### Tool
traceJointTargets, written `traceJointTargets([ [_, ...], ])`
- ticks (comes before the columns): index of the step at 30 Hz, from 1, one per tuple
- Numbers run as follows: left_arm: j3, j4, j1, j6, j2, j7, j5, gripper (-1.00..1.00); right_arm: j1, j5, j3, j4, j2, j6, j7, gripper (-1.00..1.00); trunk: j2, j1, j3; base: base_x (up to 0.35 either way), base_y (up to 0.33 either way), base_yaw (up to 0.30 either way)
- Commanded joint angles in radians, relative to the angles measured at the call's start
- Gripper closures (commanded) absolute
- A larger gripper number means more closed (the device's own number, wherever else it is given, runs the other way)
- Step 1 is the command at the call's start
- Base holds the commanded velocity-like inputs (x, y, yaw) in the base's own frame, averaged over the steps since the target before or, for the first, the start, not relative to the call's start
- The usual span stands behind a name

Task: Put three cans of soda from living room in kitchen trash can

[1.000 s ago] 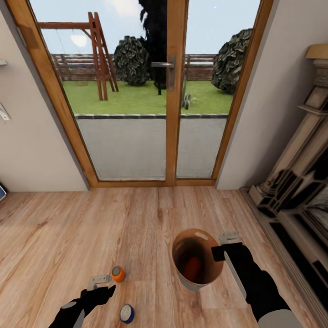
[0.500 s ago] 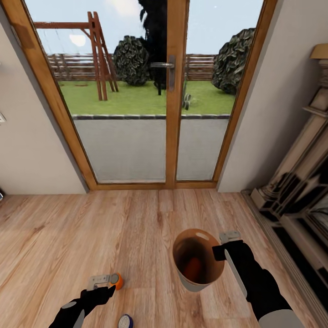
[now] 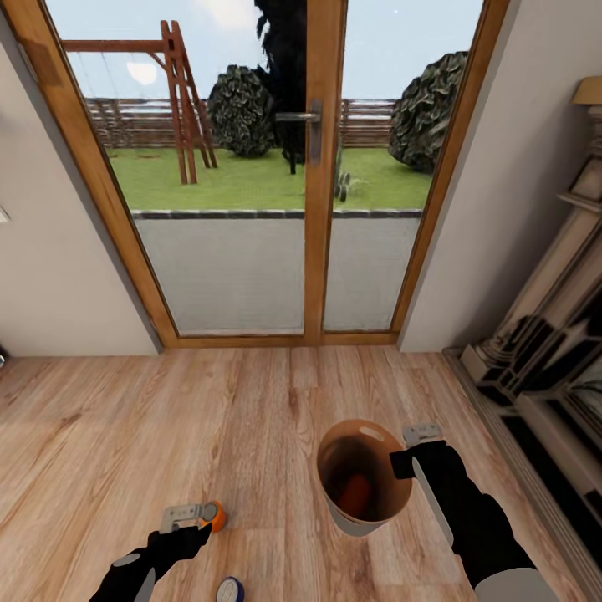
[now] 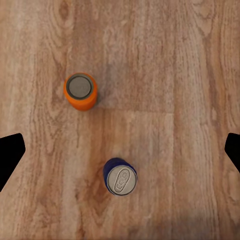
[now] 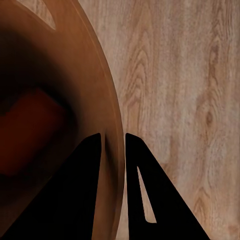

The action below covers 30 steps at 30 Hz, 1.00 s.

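The tan-brown tash can (image 3: 368,520) hangs tilted above the wood floor, and my right gripper (image 3: 415,447) is shut on its rim (image 5: 111,107), one finger inside the wall and one outside. An orange-red can of soda (image 3: 355,495) lies in its dark bottom (image 5: 30,125). On the floor stand an orange can (image 3: 216,517) (image 4: 81,91) and a dark blue can (image 3: 227,590) (image 4: 120,177) with a silvery top. My left gripper (image 3: 186,516) (image 4: 120,150) hovers open above these two, holding nothing.
Wood-framed glass doors (image 3: 313,209) stand ahead, with pale walls on both sides. A dark ornate fireplace surround (image 3: 543,351) runs along the right. Light plank floor (image 3: 209,418) stretches between me and the doors.
The whole view has shifted slightly, so the two floor cans sit lower in the picture and the orange one lies right beside my left gripper. The right gripper keeps hold of the tash can.
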Motion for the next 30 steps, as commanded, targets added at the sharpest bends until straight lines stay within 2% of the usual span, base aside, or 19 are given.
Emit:
traceJointTargets([
  [1,0.000,0.000,0.000,0.000,0.000,0.000,0.000,-1.00,0.000,-0.014,0.000,0.000,0.000,-0.001,0.005,1.00,-0.007,0.004,-0.003,0.000,0.000,0.000],
  [30,0.000,0.003,0.000,0.000,0.000,0.000,0.000,-1.00,0.000,-0.015,0.000,-0.001,0.000,-0.001,0.005,1.00,-0.210,0.115,-0.094,0.000,0.000,0.000],
])
